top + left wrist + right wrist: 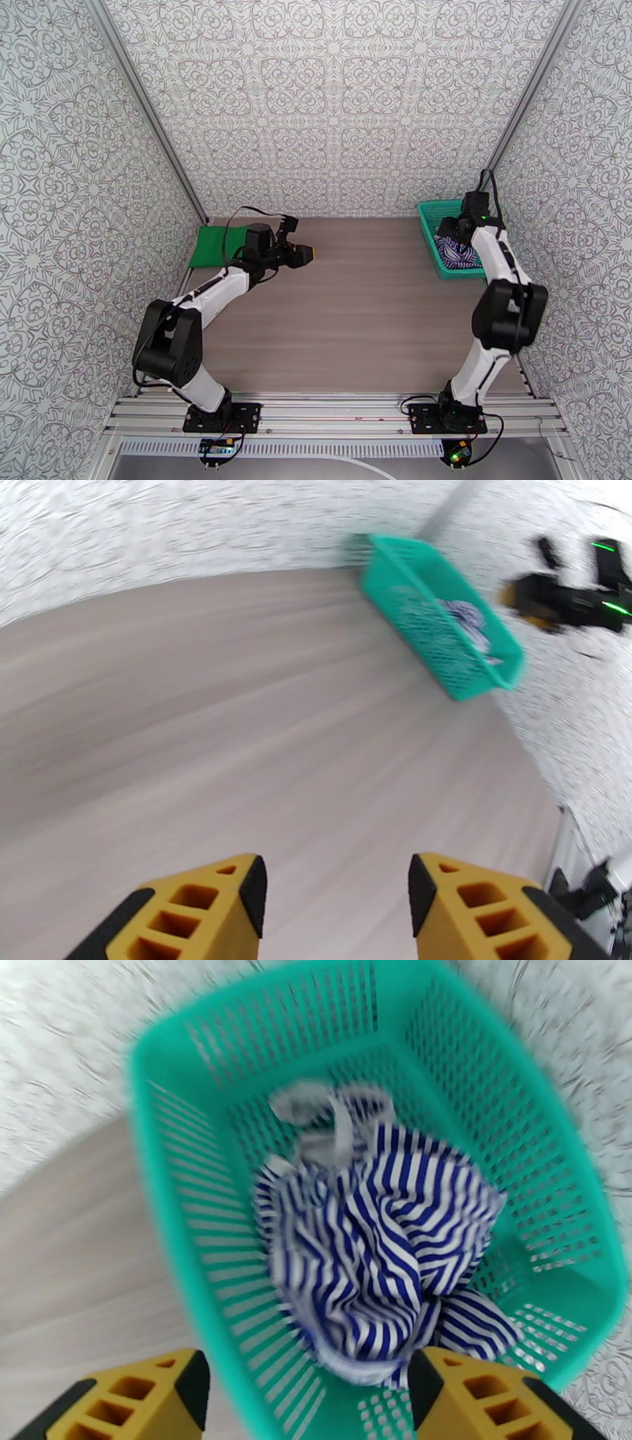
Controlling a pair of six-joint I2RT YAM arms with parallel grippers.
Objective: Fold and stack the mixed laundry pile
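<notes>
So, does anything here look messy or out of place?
The striped shirt lies crumpled in the teal basket at the far right of the table, not folded. The green cloth lies flat at the far left, apart from it. Nothing looks spilled or damaged.

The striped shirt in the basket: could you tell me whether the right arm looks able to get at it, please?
Probably yes. The right gripper hovers open above the striped shirt, which lies crumpled and uncovered in the open-topped teal basket; its near wall might crowd one finger.
</notes>
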